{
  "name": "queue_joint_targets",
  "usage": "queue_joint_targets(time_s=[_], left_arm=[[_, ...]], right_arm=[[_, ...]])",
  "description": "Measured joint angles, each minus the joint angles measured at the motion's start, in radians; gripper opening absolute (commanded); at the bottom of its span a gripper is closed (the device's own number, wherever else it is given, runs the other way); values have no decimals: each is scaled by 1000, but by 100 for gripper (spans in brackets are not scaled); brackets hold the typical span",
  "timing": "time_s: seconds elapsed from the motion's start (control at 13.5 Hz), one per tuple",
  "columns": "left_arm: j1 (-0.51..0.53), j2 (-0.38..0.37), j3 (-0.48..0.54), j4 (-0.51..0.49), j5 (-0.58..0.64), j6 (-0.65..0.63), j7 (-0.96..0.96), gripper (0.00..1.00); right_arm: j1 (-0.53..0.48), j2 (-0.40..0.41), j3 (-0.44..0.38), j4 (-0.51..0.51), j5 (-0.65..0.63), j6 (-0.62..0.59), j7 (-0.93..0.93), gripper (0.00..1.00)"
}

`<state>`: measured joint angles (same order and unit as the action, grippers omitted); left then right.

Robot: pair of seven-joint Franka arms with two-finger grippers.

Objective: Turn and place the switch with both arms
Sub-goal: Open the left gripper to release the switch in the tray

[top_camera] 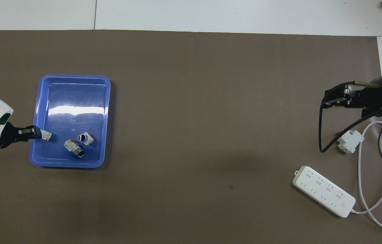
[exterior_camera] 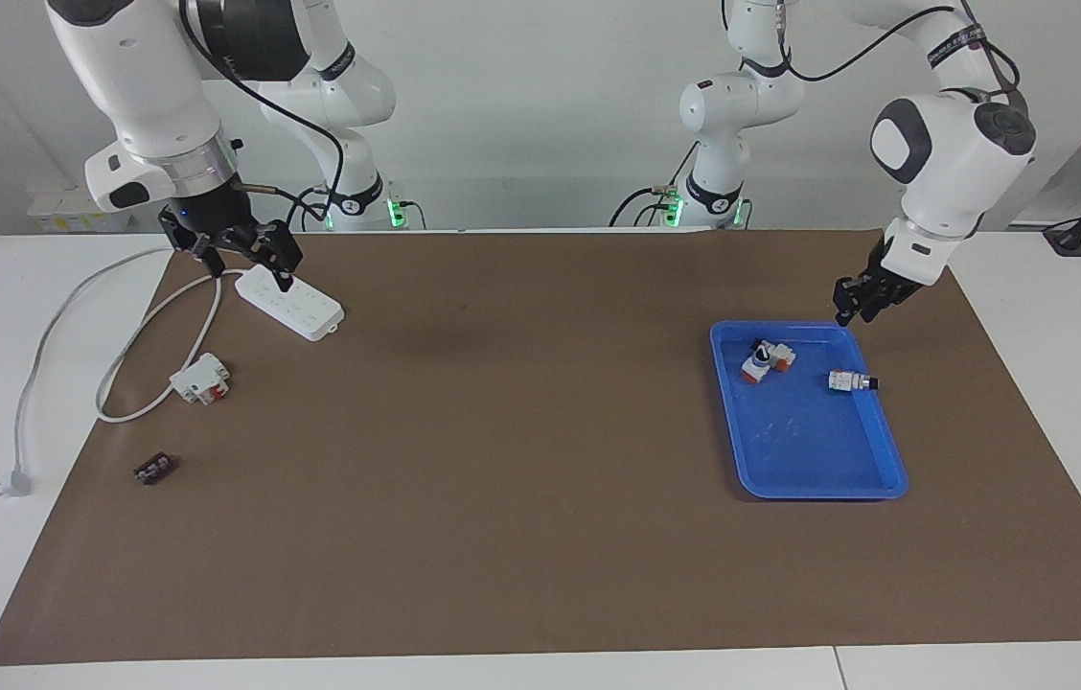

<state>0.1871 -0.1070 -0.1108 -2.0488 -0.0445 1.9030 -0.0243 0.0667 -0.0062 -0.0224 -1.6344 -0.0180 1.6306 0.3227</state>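
Note:
The switch (exterior_camera: 849, 381) lies on its side in the blue tray (exterior_camera: 818, 494), by the tray's wall at the left arm's end, with a white-grey body and a black knob tip. In the overhead view the switch (top_camera: 46, 135) is partly covered by my left gripper (top_camera: 40, 133). In the facing view my left gripper (exterior_camera: 855, 314) hangs open and empty over the tray's corner nearest the robots, above the switch and not touching it. My right gripper (exterior_camera: 248, 270) is open and empty, over the mat, away from the power strip; it also shows in the overhead view (top_camera: 326, 99).
Two other white-orange pieces (top_camera: 86, 138) (top_camera: 74, 148) lie together in the tray (top_camera: 72, 77). At the right arm's end lie a white power strip (exterior_camera: 291, 302) with a looping cable, a white-and-red block (exterior_camera: 200, 377) and a small black part (exterior_camera: 155, 468).

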Motion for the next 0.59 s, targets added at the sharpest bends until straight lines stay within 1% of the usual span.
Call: queue_joint_targets(time_s=[0.22, 0.52, 0.59], left_arm=[[-29, 6, -3, 143, 18, -208, 0, 47], [-91, 6, -6, 285, 29, -407, 0, 50], [-105, 5, -6, 319, 31, -446, 0, 53]], right_arm=[[-23, -2, 25, -8, 0, 0, -6, 100], [-23, -3, 32, -11, 0, 3, -6, 100], [-23, -3, 32, -11, 0, 9, -6, 100]])
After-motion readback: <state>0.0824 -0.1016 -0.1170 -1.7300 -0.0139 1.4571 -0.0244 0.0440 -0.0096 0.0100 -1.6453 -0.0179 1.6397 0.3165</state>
